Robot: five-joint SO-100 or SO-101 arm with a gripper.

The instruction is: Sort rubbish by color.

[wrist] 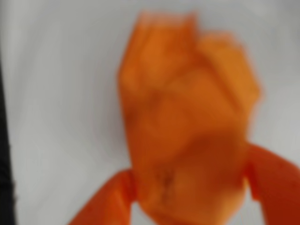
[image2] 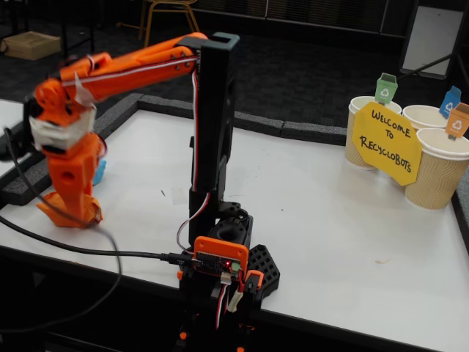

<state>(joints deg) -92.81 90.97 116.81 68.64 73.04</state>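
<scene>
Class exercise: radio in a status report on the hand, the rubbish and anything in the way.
Hand part open around orange wad, low at table's left edge in fixed view. Cups far right. Path between clear.

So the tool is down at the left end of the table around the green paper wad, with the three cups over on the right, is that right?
Not quite: the wad is orange, not green, as the wrist view shows it between the fingers. The rest holds: in the fixed view the tool is down at the table's left end and the three cups stand at the right.
</scene>
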